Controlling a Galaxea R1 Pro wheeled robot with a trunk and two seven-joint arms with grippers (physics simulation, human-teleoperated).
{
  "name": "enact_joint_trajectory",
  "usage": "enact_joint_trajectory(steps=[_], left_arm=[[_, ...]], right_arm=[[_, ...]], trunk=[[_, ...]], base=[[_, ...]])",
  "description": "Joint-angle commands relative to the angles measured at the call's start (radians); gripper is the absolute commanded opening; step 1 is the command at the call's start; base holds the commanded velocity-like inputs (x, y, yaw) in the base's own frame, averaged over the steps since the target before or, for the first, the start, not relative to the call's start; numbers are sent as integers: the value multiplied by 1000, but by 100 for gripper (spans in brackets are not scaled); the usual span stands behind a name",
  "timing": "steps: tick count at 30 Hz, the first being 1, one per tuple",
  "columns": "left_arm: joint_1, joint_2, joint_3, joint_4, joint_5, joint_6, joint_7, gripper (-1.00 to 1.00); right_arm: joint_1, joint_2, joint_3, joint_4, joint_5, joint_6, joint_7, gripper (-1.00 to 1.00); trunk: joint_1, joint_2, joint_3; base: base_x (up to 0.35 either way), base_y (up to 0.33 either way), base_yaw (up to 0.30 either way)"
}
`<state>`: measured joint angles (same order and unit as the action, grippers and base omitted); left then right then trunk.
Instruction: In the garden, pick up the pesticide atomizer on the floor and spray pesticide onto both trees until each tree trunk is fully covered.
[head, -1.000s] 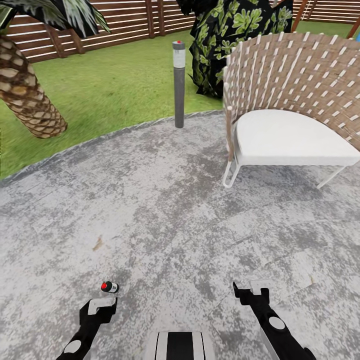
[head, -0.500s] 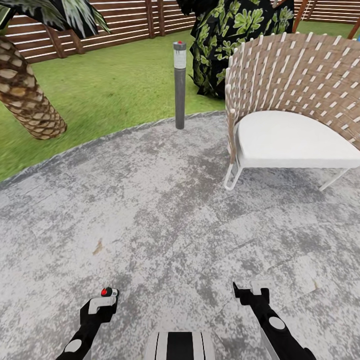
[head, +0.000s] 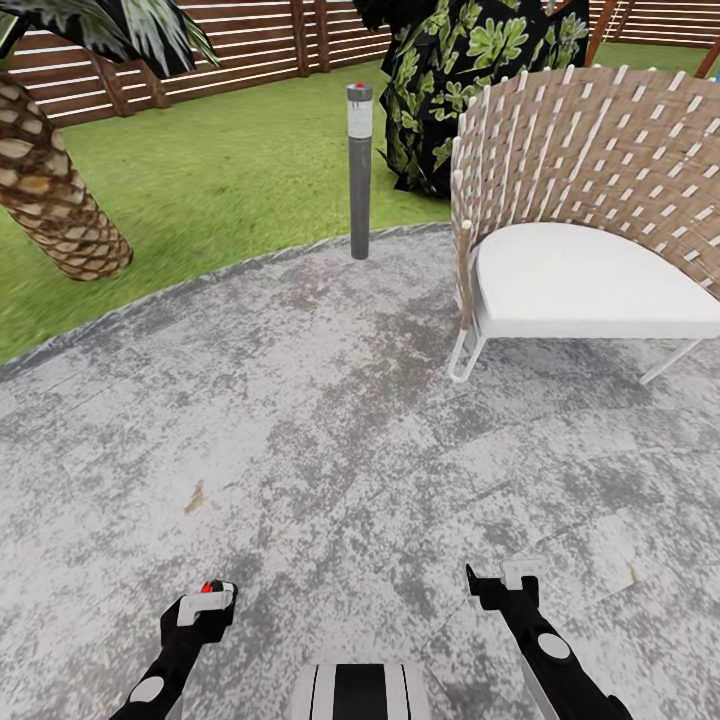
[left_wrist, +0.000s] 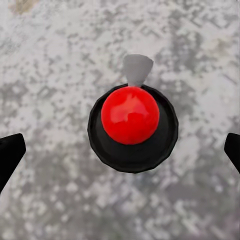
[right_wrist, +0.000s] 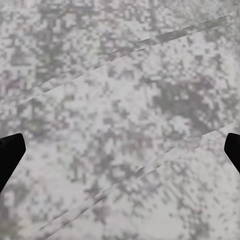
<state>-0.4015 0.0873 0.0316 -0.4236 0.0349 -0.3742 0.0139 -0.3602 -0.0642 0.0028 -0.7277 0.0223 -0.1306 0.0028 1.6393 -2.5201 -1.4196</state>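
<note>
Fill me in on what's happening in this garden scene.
The robot's left tool hovers open directly above the black pesticide atomizer with a round red cap, which stands on the mottled grey paving. Nothing is gripped yet. The right tool hangs open over bare paving. A woven chair with a white seat stands ahead.

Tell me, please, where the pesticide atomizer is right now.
The pesticide atomizer stands on the grey paving, directly under the open left claw; the left wrist view looks down on its red cap, centred between the fingers.
</note>
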Motion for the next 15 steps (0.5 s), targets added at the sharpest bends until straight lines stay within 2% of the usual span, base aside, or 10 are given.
enact_joint_trajectory(steps=[1, 4, 15], left_arm=[[0, 0, -1, 1, 3, -3, 1, 100], [0, 0, -1, 1, 3, -3, 1, 100], [-2, 0, -1, 2, 3, -3, 1, 100]], right_arm=[[0, 0, 0, 1, 2, -3, 0, 100], [0, 0, 0, 1, 2, -3, 0, 100], [0, 0, -1, -1, 2, -3, 0, 100]], trunk=[[0, 0, -1], [1, -1, -14], [1, -1, -17]], base=[[0, 0, 0], [0, 0, 0], [0, 0, -19]])
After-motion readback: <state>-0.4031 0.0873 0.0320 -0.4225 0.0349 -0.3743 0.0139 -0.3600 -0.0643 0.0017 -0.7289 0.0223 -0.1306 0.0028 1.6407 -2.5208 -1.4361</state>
